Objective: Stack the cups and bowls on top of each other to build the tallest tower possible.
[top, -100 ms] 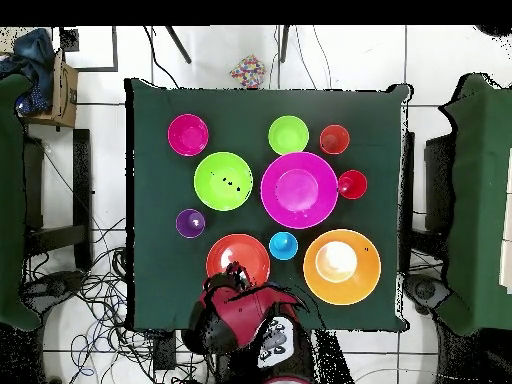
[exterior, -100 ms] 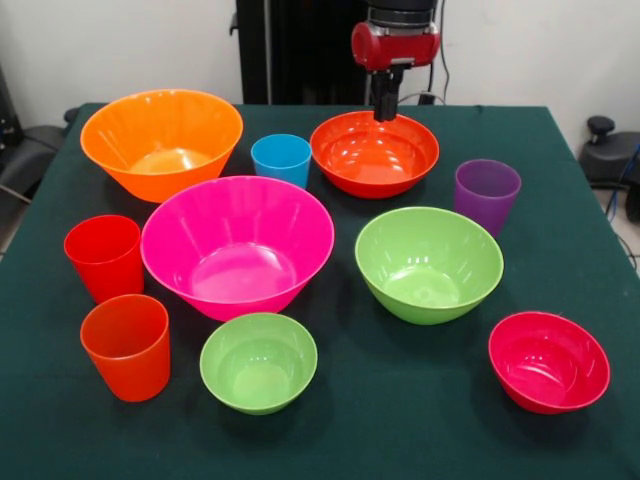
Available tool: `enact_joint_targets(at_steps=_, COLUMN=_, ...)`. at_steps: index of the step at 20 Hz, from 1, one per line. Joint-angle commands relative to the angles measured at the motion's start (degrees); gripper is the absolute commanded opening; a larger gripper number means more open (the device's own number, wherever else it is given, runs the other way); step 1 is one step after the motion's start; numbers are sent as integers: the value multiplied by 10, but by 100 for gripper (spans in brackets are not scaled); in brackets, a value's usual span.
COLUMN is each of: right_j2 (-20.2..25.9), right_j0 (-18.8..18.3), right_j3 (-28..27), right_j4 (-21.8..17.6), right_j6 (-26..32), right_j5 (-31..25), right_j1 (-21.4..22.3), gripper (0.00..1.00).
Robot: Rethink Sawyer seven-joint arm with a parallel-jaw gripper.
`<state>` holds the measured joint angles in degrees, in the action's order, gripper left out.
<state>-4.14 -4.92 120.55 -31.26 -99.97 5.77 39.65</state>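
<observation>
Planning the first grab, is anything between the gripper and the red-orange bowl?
Nothing visible. The gripper hangs right at the far rim of the red-orange bowl, which is empty and uncovered. The blue cup stands beside the bowl, apart from it and off the path. Whether the gripper touches the rim cannot be told.

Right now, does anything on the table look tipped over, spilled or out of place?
Nothing stands out. All six bowls and four cups sit upright and separate on the green cloth, none stacked yet. The end effector hangs over the red-orange bowl.
</observation>
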Motion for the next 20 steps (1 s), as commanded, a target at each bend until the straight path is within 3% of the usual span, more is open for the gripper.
enact_joint_targets(at_steps=1, right_j2=34, right_j0=-5, right_j3=-13, right_j4=22, right_j6=-83, right_j5=-15, right_j1=-19, gripper=0)
enact_joint_targets(at_steps=3, right_j2=30, right_j0=2, right_j3=-16, right_j4=22, right_j6=-79, right_j5=-21, right_j1=-20, gripper=0)
enact_joint_targets(at_steps=4, right_j2=26, right_j0=6, right_j3=-17, right_j4=20, right_j6=-78, right_j5=-15, right_j1=-21, gripper=100)
enact_joint_targets(at_steps=7, right_j2=20, right_j0=14, right_j3=-24, right_j4=15, right_j6=-70, right_j5=-20, right_j1=-22, gripper=100)
enact_joint_targets(at_steps=12, right_j2=60, right_j0=-20, right_j3=-17, right_j4=14, right_j6=-49, right_j5=-74, right_j1=-16, gripper=100)
enact_joint_targets(at_steps=14, right_j2=57, right_j0=-17, right_j3=-18, right_j4=11, right_j6=-53, right_j5=-61, right_j1=-23, gripper=100)
enact_joint_targets(at_steps=16, right_j2=46, right_j0=-6, right_j3=-21, right_j4=9, right_j6=-52, right_j5=-62, right_j1=-33, gripper=100)
enact_joint_targets(at_steps=18, right_j2=6, right_j0=19, right_j3=-25, right_j4=16, right_j6=-72, right_j5=-26, right_j1=-52, gripper=100)
enact_joint_targets(at_steps=20, right_j2=-16, right_j0=21, right_j3=-22, right_j4=5, right_j6=-74, right_j5=5, right_j1=-64, gripper=100)
